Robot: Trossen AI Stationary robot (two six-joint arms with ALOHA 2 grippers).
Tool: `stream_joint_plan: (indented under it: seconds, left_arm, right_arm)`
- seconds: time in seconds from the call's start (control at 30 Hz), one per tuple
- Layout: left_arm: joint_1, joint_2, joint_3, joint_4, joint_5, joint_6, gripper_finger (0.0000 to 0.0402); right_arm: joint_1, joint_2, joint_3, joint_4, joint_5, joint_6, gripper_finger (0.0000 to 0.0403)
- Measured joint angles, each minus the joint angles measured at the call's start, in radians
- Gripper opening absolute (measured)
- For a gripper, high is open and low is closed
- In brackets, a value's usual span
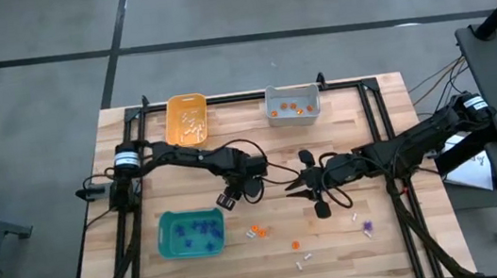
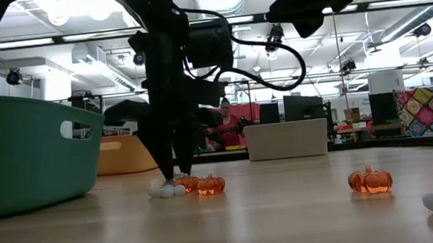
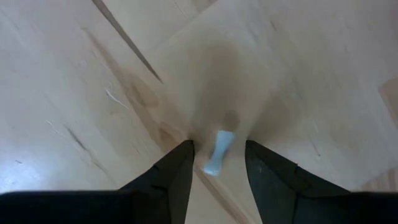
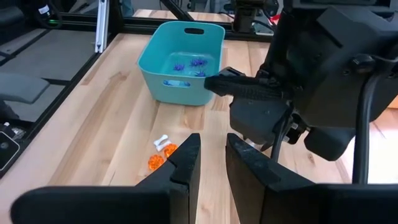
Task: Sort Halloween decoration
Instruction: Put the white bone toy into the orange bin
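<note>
A small white trinket (image 3: 219,152) lies on the bare wood. My left gripper (image 3: 219,163) points straight down over it, open, with one finger on either side and a little room left around it. In the high view this gripper (image 1: 229,201) is just beyond the teal bin (image 1: 190,233), which holds purple trinkets. Two orange trinkets (image 2: 202,185) and another white one (image 2: 163,191) lie closer to the near edge. My right gripper (image 1: 298,186) hovers at mid-table with a narrow gap between its fingers (image 4: 213,149) and nothing in it.
At the far edge stand an orange-yellow bin (image 1: 186,118) holding white pieces and a grey bin (image 1: 293,103) holding orange ones. Loose on the near right of the table are an orange trinket (image 1: 295,244), white ones (image 1: 303,261) and a purple one (image 1: 367,229).
</note>
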Motion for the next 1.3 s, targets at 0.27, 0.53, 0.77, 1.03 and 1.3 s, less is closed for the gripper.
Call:
stream_joint_plan:
  seconds: [0.27,0.53,0.77,1.03,1.3]
  left_arm:
    - [0.010,0.003,0.001,0.008,0.004,-0.004,0.0117]
    - [0.016,0.004,0.000,0.021,-0.005,-0.007,0.0019]
    - [0.016,0.005,0.027,-0.008,-0.005,-0.027,0.0003]
    - [0.017,-0.006,0.128,-0.137,-0.005,-0.031,0.0001]
    - [0.032,-0.034,0.254,-0.247,-0.003,-0.023,0.0000]
  right_arm:
    - [0.000,0.000,0.000,0.000,0.000,0.001,0.0067]
    - [0.000,0.000,0.000,0.000,0.000,0.001,0.0067]
    - [0.000,0.000,0.000,0.000,0.000,0.001,0.0067]
    - [0.000,0.000,0.000,0.000,0.000,0.001,0.0067]
    - [0.000,0.001,0.000,0.001,0.003,0.001,0.0067]
